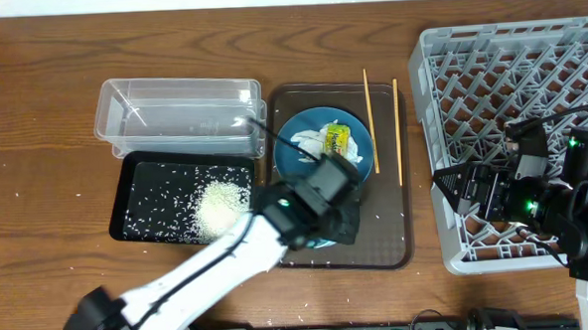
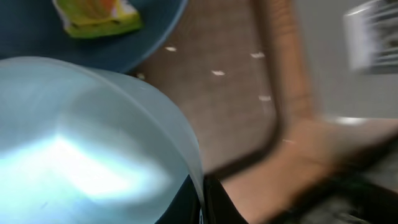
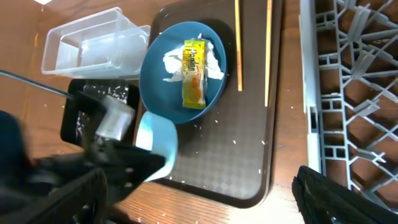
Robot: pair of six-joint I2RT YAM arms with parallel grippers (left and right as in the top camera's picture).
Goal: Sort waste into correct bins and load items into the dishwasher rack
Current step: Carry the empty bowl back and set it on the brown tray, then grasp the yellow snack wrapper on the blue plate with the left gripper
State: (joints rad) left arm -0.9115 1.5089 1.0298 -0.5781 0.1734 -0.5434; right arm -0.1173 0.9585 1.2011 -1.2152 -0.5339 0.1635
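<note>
The left gripper (image 1: 331, 218) is clamped on the thin rim of a smooth, pale blue-white round bowl (image 3: 155, 142), which is tilted over the front-left part of a dark brown textured serving tray (image 1: 392, 242). Behind the bowl on that tray sits a glossy dark blue round plate (image 1: 298, 150) carrying crumpled white tissue paper (image 1: 311, 141) and a yellow-green printed snack wrapper (image 1: 337, 139). Two thin wooden chopsticks (image 1: 370, 122) lie straight along the tray's right side. White rice grains (image 1: 219, 204) are heaped in a shallow black rectangular tray (image 1: 136, 192), which lies in front of a clear plastic tub (image 1: 173, 116). The right gripper (image 1: 457, 196) hangs with its jaws spread wide and empty at the left wall of the grey lattice rack (image 1: 529, 85).
</note>
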